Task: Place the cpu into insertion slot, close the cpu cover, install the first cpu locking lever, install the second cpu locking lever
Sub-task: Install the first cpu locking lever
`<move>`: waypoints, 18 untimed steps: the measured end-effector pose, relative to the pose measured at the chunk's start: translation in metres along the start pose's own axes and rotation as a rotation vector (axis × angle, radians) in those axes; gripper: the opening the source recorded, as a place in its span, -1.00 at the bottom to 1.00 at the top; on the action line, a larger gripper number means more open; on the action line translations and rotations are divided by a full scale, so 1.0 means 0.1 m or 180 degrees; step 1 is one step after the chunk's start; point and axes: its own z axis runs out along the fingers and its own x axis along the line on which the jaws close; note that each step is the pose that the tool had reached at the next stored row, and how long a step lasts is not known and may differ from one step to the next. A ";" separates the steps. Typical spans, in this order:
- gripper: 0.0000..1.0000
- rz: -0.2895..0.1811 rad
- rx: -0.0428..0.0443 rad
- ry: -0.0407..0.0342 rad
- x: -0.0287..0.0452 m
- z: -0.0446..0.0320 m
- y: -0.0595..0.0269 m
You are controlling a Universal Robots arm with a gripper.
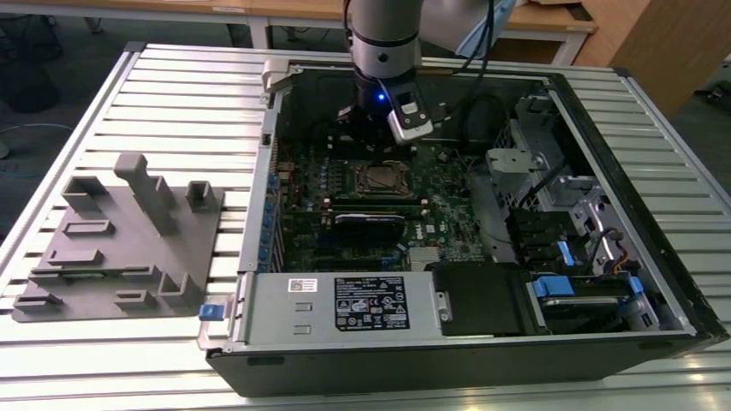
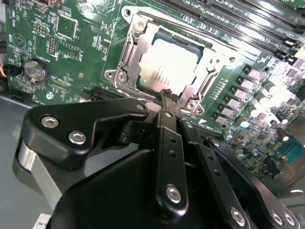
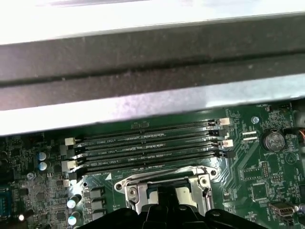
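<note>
Hovering with fingers pinched together, empty, the gripper (image 2: pixel 167 93) sits just off the cpu cover (image 2: pixel 125 52), already down over the cpu (image 2: pixel 167 64); levers probably want slow, square pressure.

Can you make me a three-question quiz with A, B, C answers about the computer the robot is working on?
1. Where is the cpu? A in the insertion slot; B on the grey tray; C on the table.
2. What colour is the circuit board? A red; B green; C blue.
3. How is the cpu cover? A standing up; B taken off; C lying flat over the cpu.
Answers: A, the chip sits inside the socket; B, the board is green in both wrist views; C, its frame lies flat around the chip's top.
</note>
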 end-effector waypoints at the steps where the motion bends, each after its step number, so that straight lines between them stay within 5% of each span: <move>1: -0.79 -0.0001 0.0020 -0.0003 0.000 -0.002 -0.001; 4: -0.79 -0.0007 0.0082 -0.0011 -0.002 -0.004 -0.012; 6: -0.79 -0.0009 0.0099 -0.0013 -0.005 -0.006 -0.034; 12: -0.79 -0.0009 0.0098 -0.0013 -0.024 -0.012 -0.152; 18: -0.79 -0.0071 0.0094 -0.0009 -0.068 -0.002 -0.157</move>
